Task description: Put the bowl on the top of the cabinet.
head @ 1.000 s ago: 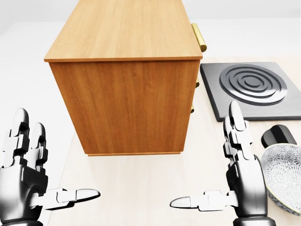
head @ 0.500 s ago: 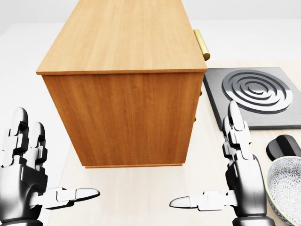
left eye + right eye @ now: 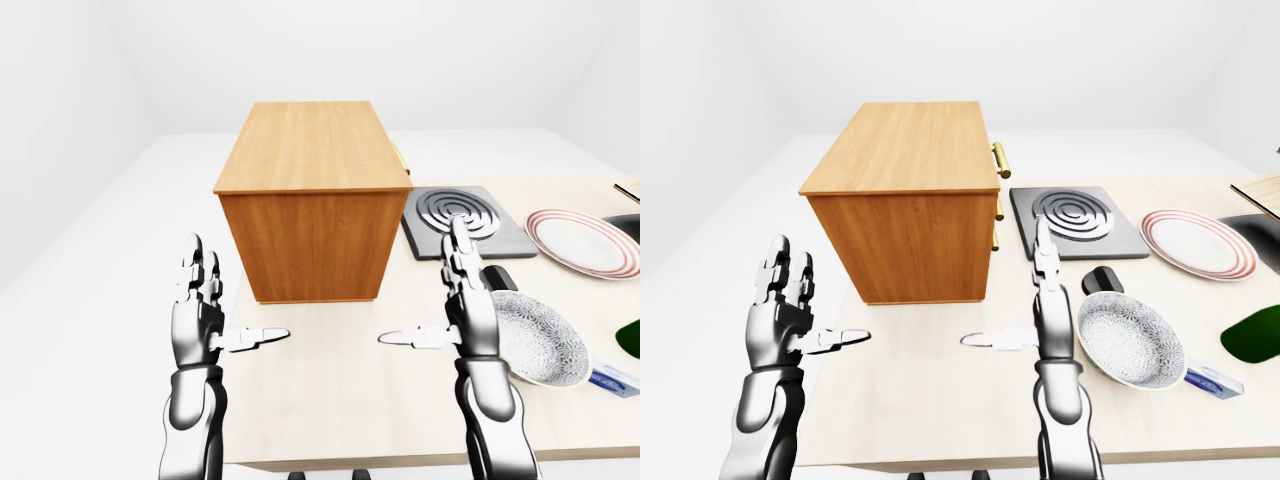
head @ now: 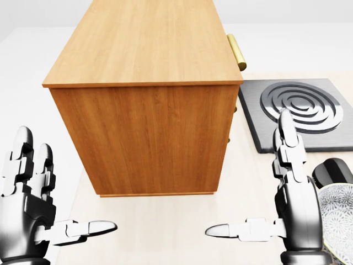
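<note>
The patterned grey bowl (image 3: 1130, 340) lies on the light table, at the right in the right-eye view; only part of it shows at the head view's right edge (image 4: 336, 212). The wooden cabinet (image 3: 310, 200) stands at the middle, its flat top (image 4: 146, 41) bare. My right hand (image 3: 1025, 305) is open with fingers upright, just left of the bowl and not touching it. My left hand (image 3: 215, 310) is open and empty, below and left of the cabinet.
A dark stove plate (image 3: 1070, 220) with rings lies right of the cabinet. A small black object (image 3: 1102, 280) sits between it and the bowl. A red-rimmed plate (image 3: 1195, 243), a dark green thing (image 3: 1255, 335) and a small blue-white packet (image 3: 1215, 380) lie further right. The table edge (image 3: 400, 462) runs along the bottom.
The camera came closer to the cabinet earlier, then held still. My right hand has moved a little to the right, toward the bowl. My left hand has not moved.
</note>
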Robot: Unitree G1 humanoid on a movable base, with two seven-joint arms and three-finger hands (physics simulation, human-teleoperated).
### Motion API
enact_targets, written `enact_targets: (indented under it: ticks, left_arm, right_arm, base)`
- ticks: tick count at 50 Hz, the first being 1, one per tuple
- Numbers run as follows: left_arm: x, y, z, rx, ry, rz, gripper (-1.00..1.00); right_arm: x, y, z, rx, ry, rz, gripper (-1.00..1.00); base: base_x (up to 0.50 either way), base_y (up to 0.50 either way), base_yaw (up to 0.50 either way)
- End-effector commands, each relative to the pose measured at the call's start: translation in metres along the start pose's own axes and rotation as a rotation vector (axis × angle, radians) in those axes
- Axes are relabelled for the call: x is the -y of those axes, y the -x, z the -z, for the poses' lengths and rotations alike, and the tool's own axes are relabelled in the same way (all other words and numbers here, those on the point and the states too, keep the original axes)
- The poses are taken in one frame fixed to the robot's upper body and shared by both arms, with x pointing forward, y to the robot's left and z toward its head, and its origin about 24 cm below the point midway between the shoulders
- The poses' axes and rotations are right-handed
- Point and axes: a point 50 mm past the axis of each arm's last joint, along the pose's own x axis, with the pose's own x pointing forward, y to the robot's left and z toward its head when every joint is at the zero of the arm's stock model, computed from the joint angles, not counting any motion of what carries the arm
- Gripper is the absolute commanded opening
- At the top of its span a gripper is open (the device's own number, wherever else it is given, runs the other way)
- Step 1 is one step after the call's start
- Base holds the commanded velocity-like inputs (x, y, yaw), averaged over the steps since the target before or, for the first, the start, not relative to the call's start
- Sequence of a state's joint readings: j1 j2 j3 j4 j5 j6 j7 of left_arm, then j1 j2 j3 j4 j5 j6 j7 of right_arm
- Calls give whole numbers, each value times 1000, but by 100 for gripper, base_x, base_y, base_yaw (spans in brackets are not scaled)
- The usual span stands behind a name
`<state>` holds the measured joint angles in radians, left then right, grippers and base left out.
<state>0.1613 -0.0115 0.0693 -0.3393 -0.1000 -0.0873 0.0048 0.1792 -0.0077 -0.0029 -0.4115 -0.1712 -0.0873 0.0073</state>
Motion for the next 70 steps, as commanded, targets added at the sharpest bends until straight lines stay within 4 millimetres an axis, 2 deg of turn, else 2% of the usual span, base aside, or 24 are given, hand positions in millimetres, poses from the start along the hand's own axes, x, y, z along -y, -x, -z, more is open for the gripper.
enact_targets:
  ticks: [1, 3, 8, 15, 29, 34, 44, 56, 70]
  left_arm:
    - [0, -1, 2, -5, -4, -6, 100]
    - [0, -1, 1, -4, -5, -7, 100]
    - [-1, -1, 0, 0, -7, -12, 100]
    - [-1, -3, 1, 1, -12, -21, 100]
    - [-2, -4, -1, 10, -13, -31, 100]
    - [-2, -4, -1, 9, -14, -29, 100]
    - [-1, -4, 0, 7, -15, -26, 100]
    - [0, -3, 3, -9, -15, -17, 100]
    - [0, -2, 3, -11, -17, -12, 100]
  right_arm:
    - [24, -8, -32, 144, 209, 99, 100]
    - [31, -11, -35, 156, 291, 59, 100]
    - [50, -12, -24, 77, 450, 38, 100]
    - [73, 10, 5, -130, 560, 19, 100]
    - [95, 24, -1, -218, 662, -12, 100]
    - [104, 34, 5, -289, 673, -15, 100]
    - [110, 46, 10, -362, 677, -17, 100]
    - [115, 66, 38, -545, 724, -28, 100]
    - [118, 77, 51, -632, 759, -45, 100]
  base:
    - [0, 0, 0]
    - [0, 0, 0]
    - [0, 0, 0]
    - [0, 0, 0]
    - [0, 0, 0]
    - [0, 0, 0]
    - [0, 0, 0]
    - [0, 0, 0]
    - [0, 0, 0]
